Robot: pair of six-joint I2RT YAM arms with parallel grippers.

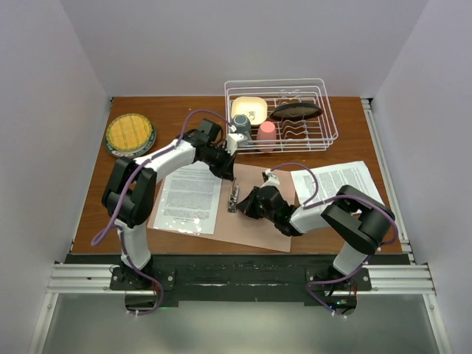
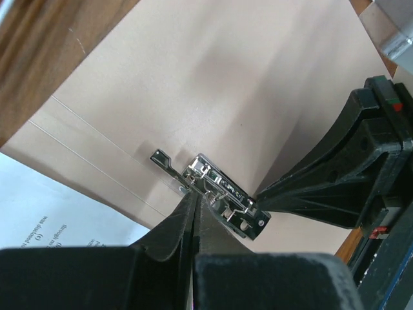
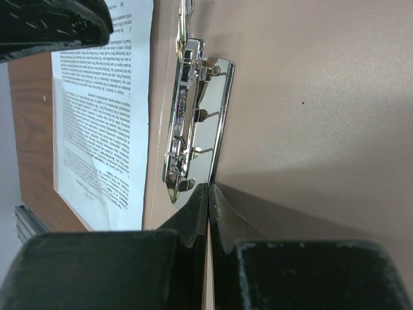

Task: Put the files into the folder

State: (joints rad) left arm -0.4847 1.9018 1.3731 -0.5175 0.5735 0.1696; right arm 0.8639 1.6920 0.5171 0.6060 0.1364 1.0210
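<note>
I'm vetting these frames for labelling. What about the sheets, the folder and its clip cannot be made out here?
- Top view: the clip is tiny and crowded by the left pincer and the right pincer; contact is unclear.
- Top view: the print on the left sheet and the right sheet is too small to read.
- Top view: the folder is partly hidden under the right arm.
- Right wrist view: the left sheet is cut off by the picture's edge.

A pink cup and yellow bowl are held in a wire rack; a plate is set on the table.
</note>
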